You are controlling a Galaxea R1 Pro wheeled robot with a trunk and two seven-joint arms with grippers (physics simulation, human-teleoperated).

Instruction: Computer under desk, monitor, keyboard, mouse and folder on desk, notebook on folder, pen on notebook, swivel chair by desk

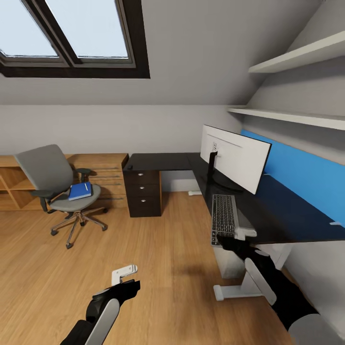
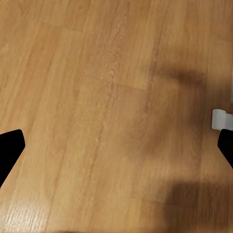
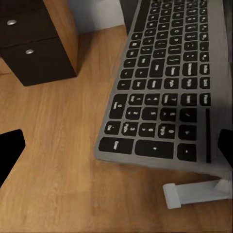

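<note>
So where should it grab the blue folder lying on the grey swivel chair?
Grip the blue folder by its front edge, coming from above the open front of the grey swivel chair. It lies flat, with the backrest and armrests probably blocking other sides.

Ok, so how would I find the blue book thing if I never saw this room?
Look under the big window to the grey swivel chair on the wooden floor, beside the dark drawers. The folder lies flat on its seat. It is the one bright blue thing on that side of the room, with a thin light stripe across its cover.
</note>
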